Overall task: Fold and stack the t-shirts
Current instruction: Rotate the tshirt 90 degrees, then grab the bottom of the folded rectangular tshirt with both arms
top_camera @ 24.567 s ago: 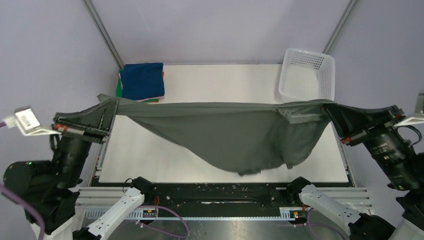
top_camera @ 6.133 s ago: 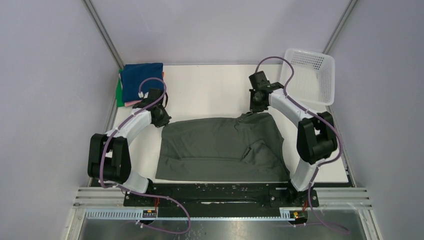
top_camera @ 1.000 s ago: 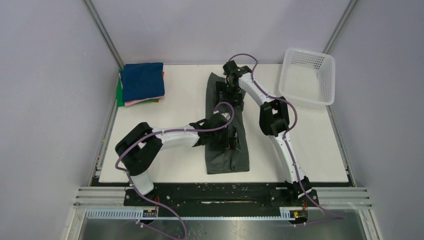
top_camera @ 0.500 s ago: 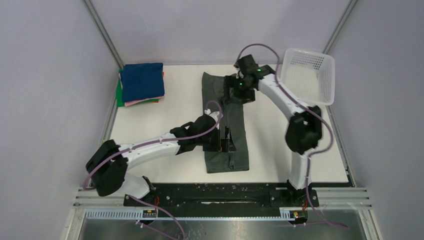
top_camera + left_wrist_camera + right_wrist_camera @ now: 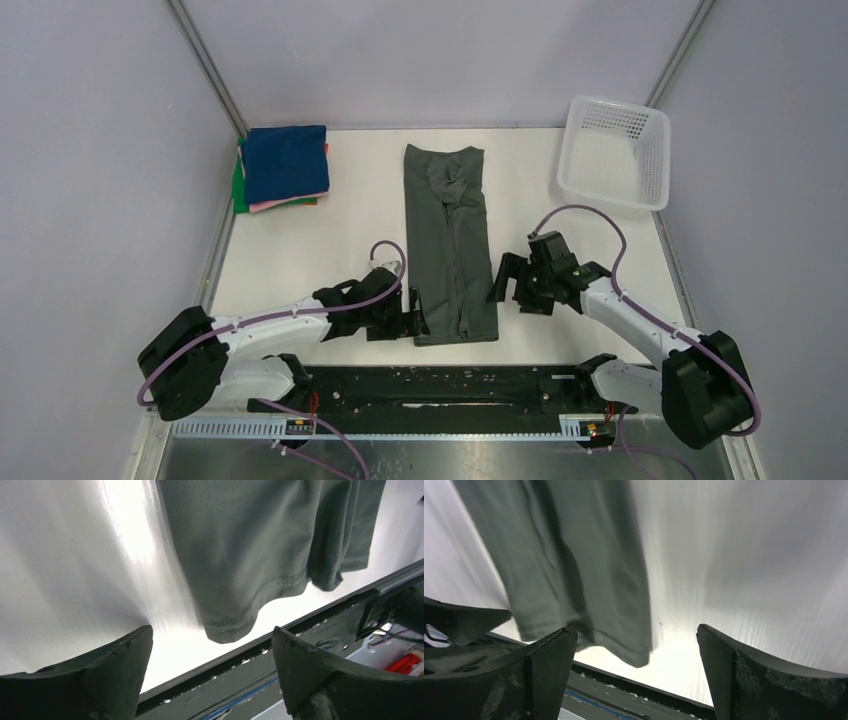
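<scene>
The dark grey-green t-shirt (image 5: 450, 240) lies folded into a long narrow strip running from the far side of the table to its near edge. My left gripper (image 5: 413, 320) is open at the strip's near-left corner. In the left wrist view the hem corner (image 5: 227, 627) lies just ahead of the empty gap of the left gripper (image 5: 210, 647). My right gripper (image 5: 503, 284) is open beside the strip's right edge, close to its near end. The right gripper (image 5: 636, 642) frames the near-right hem corner (image 5: 636, 655) and holds nothing. Folded t-shirts (image 5: 285, 163), navy on top, are stacked at the far left.
A white mesh basket (image 5: 612, 150) stands at the far right corner. The black rail (image 5: 450, 385) along the table's near edge lies just behind both grippers. White table (image 5: 330, 240) shows on both sides of the strip.
Both arms have pulled back toward the near edge. The right gripper left the shirt's far end and now sits beside its near right. The left slid off the strip to its near-left corner.
</scene>
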